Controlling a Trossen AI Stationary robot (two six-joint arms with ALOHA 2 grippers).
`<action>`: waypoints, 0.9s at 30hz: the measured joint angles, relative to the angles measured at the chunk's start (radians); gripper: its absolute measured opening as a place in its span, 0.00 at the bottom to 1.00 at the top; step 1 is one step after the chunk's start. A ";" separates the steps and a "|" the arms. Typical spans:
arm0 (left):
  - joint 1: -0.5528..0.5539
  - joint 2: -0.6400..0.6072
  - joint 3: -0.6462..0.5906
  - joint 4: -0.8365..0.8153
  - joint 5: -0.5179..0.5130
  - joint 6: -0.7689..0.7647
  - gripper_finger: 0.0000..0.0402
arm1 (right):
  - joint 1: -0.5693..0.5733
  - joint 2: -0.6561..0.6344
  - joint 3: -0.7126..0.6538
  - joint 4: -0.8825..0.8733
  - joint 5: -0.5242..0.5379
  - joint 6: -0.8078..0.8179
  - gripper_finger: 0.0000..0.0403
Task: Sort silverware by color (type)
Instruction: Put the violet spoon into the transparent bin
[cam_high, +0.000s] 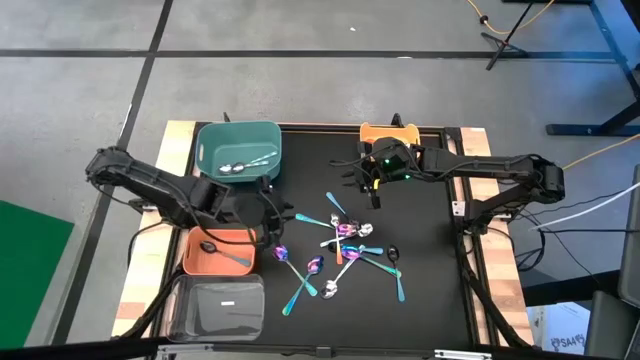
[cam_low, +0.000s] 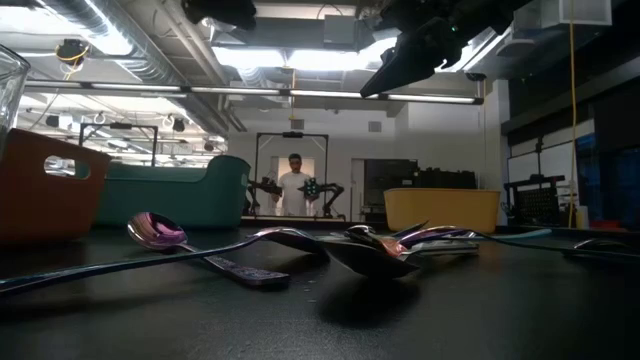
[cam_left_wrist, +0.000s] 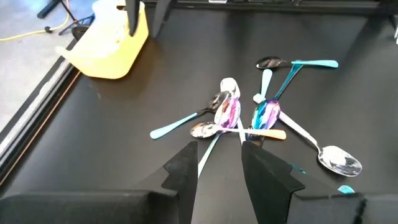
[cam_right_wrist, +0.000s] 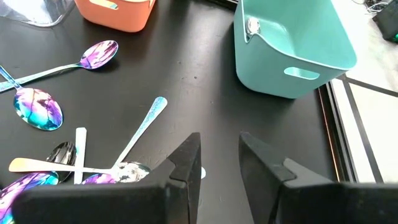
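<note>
From my remote seat, nearest the front edge of the black worktop (cam_high: 420, 290) I see a clear bin (cam_high: 217, 307) at the left corner, and just behind it an orange bin (cam_high: 196, 260) with a black spoon (cam_high: 222, 253) lying in it. The loose spoons (cam_high: 340, 255) are scattered over the middle of the worktop: teal-handled ones, purple-rainbow ones, shiny silver ones and a black one (cam_high: 392, 254), several crossing each other in a small heap around an orange-copper handle (cam_left_wrist: 264, 133). One teal-handled purple spoon (cam_high: 298, 292) lies closest to the front, crossing another purple one beside the heap.

My left hand (cam_high: 270, 222) hangs beside the orange bin at the left edge of the scatter. Its two dark fingers (cam_left_wrist: 183, 171) stand apart with bare worktop and a thin pale handle showing between them, and they grip nothing.

Farther back, my right hand (cam_high: 368, 180) hangs above the worktop just behind the heap, in front of the yellow bin (cam_high: 385, 133). Its fingers (cam_right_wrist: 186, 162) also stand apart and hold nothing.

At the back left sits the teal bin (cam_high: 212, 140), with silver spoons (cam_high: 240, 166) lying inside it.

Beyond the worktop, in the low view, a person (cam_low: 294, 187) stands in the lit room behind.
</note>
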 joint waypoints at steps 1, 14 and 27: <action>0.000 0.013 0.000 0.007 0.000 0.002 0.29 | 0.000 0.000 0.000 0.000 0.000 0.000 0.24; 0.005 0.169 0.000 0.153 0.002 0.003 0.29 | 0.000 0.000 0.000 0.000 0.000 0.000 0.24; 0.004 0.305 0.000 0.293 0.014 -0.005 0.29 | 0.000 0.000 0.000 -0.003 0.000 0.000 0.24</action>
